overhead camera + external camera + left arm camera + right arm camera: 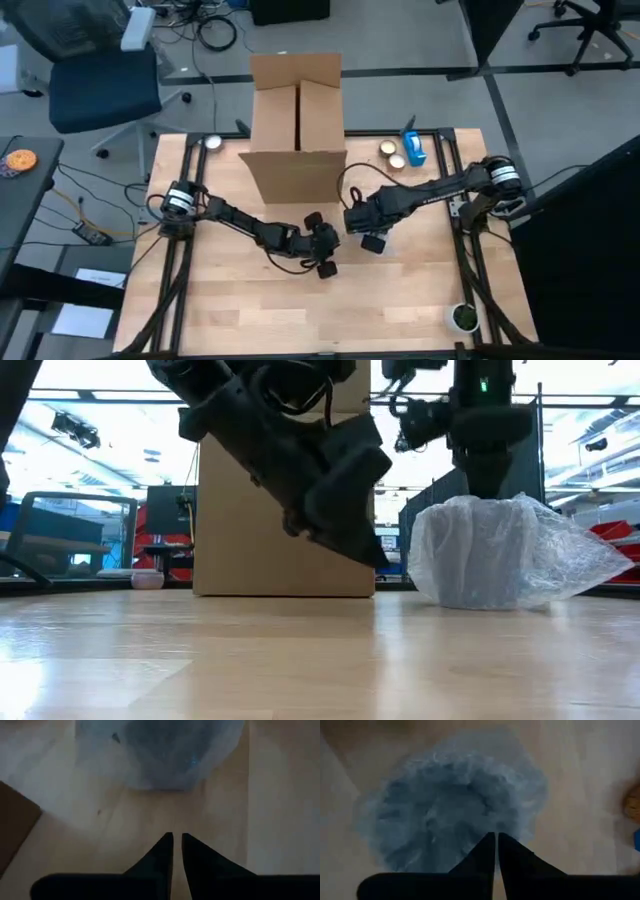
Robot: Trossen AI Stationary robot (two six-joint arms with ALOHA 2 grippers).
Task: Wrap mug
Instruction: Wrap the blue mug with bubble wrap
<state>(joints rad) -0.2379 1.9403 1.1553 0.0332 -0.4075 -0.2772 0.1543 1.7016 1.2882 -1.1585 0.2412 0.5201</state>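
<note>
Although no mug can be made out as such, the wrapping looks mostly done: a bundle of bubble wrap [505, 550] stands on the table [250, 320] at about its middle, gathered up all round whatever is inside, with one loose flap trailing out to the side in the low view. My judgement is that what remains is to tuck or close that flap and the open gathers on top.

Nearest, the front half of the table is bare wood, giving plenty of room to pull back; a small round object [463, 317] sits at the near right corner, well apart from the work.

At mid-table the left end effector [324, 262] hovers just to the near left of the bundle, its fingers pressed together and pinching nothing. The right end effector [373, 241] hangs directly over the bundle, fingers likewise pressed together and empty.

Farther back, a cardboard box [296, 120] with an open flap stands close behind both arms, limiting any reach toward the far edge. Beside it at the far right lie two tape rolls [392, 154] and a blue object [413, 149].
</note>
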